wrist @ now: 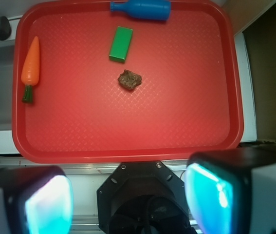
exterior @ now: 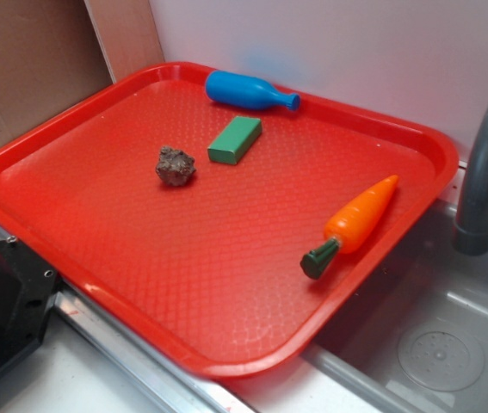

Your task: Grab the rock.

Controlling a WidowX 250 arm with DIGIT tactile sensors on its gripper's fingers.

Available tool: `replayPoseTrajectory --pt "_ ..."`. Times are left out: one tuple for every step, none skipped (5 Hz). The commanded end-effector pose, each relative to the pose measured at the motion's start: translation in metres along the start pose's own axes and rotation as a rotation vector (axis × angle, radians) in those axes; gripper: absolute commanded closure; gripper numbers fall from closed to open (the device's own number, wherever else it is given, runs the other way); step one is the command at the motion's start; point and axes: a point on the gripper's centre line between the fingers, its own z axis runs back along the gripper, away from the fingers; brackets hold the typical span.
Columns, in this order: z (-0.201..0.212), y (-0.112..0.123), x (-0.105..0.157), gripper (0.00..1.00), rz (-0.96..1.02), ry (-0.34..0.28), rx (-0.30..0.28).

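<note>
We see the rock (exterior: 176, 165) (wrist: 130, 79) lying alone near the middle of the red tray (exterior: 183, 292) (wrist: 186, 126), nothing touching it. Green block (exterior: 234, 139) (wrist: 120, 44) just beside it, blue bottle (exterior: 250, 90) (wrist: 141, 9) on its side at the far rim, toy carrot (exterior: 360, 222) (wrist: 31, 66) near the sink-side edge. Tray rests over a grey sink (exterior: 433, 335) with a faucet (exterior: 484, 163); white wall and cardboard behind. In the wrist view we see the fingers (wrist: 208, 195) spread wide apart, empty, well short of the tray, with the gripper (wrist: 128, 197) above the robot's black base (wrist: 142, 200).
</note>
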Motion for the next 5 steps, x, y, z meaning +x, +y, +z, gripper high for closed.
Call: replayPoseTrajectory --pt "0.0 0.0 0.0 0.0 0.0 0.0 0.0" --pt "-0.041 -0.003 0.032 0.0 -0.184 0.003 0.004" --pt "-0.082 0.002 0.059 0.0 -0.338 -0.012 0.0" --pt "-0.121 0.008 0.072 0.0 -0.466 -0.02 0.001" --pt "-0.159 0.008 0.086 0.0 -0.545 -0.052 -0.043"
